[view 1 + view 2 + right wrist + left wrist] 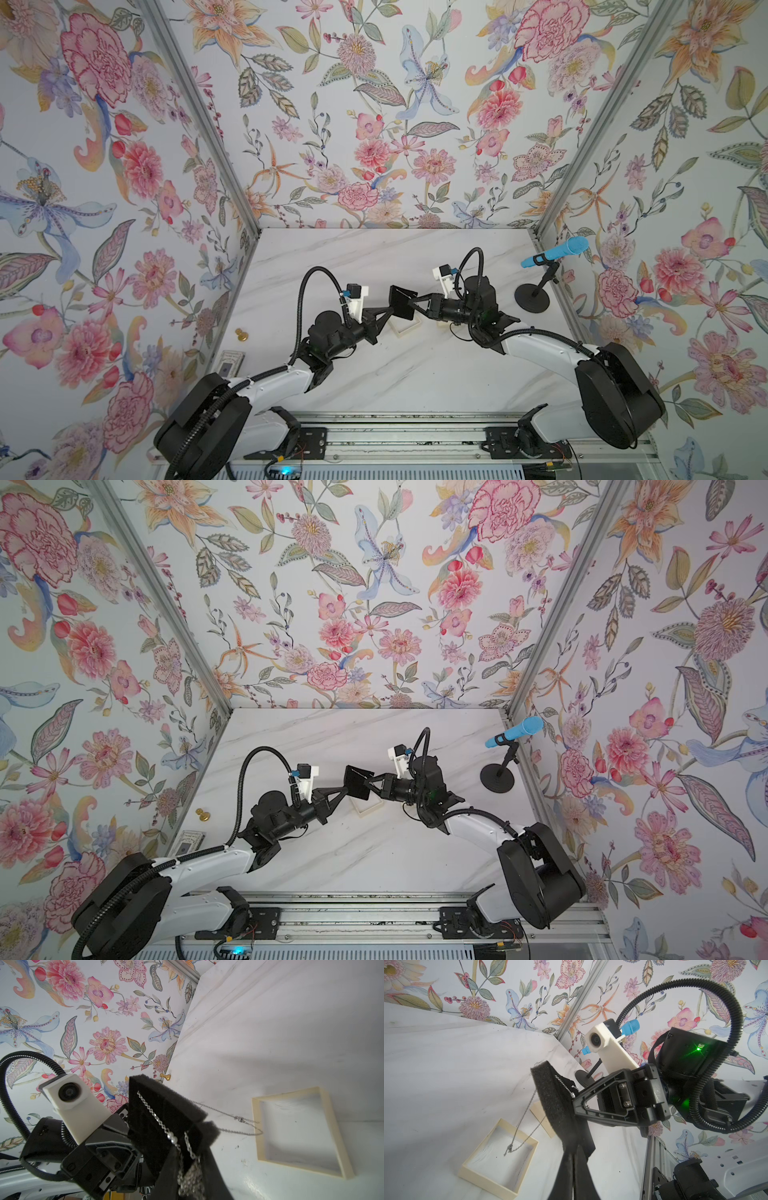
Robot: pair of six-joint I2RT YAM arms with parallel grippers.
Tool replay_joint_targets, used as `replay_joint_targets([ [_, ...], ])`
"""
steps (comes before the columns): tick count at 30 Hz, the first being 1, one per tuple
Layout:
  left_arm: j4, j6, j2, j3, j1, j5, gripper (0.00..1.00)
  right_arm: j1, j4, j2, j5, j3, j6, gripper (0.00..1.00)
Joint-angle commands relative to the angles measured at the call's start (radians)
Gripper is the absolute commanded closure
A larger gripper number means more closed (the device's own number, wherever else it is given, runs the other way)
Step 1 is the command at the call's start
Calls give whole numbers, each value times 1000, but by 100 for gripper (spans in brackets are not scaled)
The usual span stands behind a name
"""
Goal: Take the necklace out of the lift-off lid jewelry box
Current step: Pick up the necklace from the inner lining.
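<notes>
Closest in the right wrist view: thin silvery-grey chain necklace (pixel 173 1137), bunched at the fingertips, then strung across a black square foam pad (pixel 176 1105) with two small pale beads on the chain. Farther along, slips off the pad's edge as a slack loop with a clasp, reaching the rim of the small square cream jewelry box (pixel 256 1130). Box open and pale inside, sitting on the white marbled worktop (pixel 270 1022), with the pad held in the air above and beside it.

Right end effector (pixel 191 1176): fingers almost together, not yet closed on the bunched chain at the pad's face. Left end effector (pixel 574 1167): fully closed, clamping the pad's lower edge and holding it tilted. Tip to tip across the pad in both top views.

Left wrist view alone: tail of the necklace (pixel 511 1148) dangling into the box, touching the bottom or not, cannot tell. Also a flat cream panel (pixel 542 1120) on the worktop just behind the pad, partly hidden.

Top views: chain too fine to make out, box mostly covered by the pad. At the worktop's left edge, a flat pale card with dark centre (pixel 230 363), then a small round gold knob (pixel 240 334). Farthest back, on the right, a blue microphone on a black round stand (pixel 557 251).
</notes>
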Motion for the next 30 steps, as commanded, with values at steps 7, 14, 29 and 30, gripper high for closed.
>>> replay_joint_targets([
  [7,20,21,-22,-13,7,-10,100,-13,-88,-23,69,40,-48,76],
  [14,18,22,-21,-14,6,-8,100,-11,-89,-21,66,46,-54,84],
  [29,26,21,9,-12,7,14,100,-7,-148,-28,66,116,-97,99],
  [30,28,22,10,-12,7,16,100,-7,-149,-31,67,120,-98,100],
])
